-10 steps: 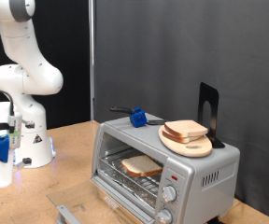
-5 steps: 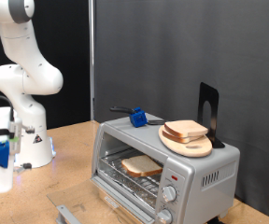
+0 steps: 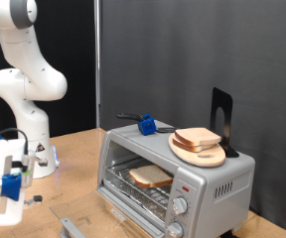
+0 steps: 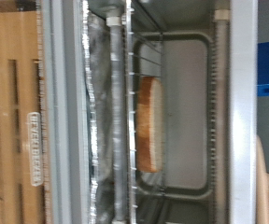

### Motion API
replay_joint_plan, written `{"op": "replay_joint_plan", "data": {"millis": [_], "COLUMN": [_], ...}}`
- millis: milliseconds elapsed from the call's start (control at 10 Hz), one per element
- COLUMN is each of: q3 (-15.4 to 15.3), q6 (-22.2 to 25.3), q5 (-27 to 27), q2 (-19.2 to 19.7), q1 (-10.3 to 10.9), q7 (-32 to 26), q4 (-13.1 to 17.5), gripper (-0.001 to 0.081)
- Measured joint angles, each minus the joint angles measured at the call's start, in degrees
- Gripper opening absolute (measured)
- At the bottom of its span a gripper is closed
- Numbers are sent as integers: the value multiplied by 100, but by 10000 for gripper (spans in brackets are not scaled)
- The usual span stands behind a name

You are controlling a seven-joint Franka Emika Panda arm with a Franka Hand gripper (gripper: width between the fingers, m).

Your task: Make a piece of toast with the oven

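Observation:
The silver oven (image 3: 218,184) stands at the exterior view's right with its door (image 3: 75,226) folded down open. One piece of toast (image 3: 149,177) lies on the wire rack inside; the wrist view shows it too (image 4: 150,124), behind the rack bars. Two more slices lie on a round wooden plate (image 3: 207,157) on top of the oven. My gripper (image 3: 6,198) hangs low at the exterior view's left, well apart from the oven and facing its opening. Nothing shows between its fingers. The fingers do not show in the wrist view.
A black-handled tool (image 3: 146,125) and a black stand (image 3: 220,117) sit on the oven's top. Two round knobs (image 3: 180,206) are on its front. The arm's white base (image 3: 29,149) stands on the wooden table at the back left. A black curtain hangs behind.
My gripper has moved down and slightly toward the exterior view's right, lower in front of the open oven. The toast, plate and oven have not moved.

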State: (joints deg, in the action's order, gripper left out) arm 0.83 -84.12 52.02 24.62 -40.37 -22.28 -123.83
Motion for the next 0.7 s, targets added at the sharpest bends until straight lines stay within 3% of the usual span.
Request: {"op": "replay_joint_plan", "data": {"millis": [700], "q3": [-69], "q6": [-887], "q5": [-40], "q2": [405], "q1": [48], "q7": [-444], "q4": [-151], "gripper": [682]}}
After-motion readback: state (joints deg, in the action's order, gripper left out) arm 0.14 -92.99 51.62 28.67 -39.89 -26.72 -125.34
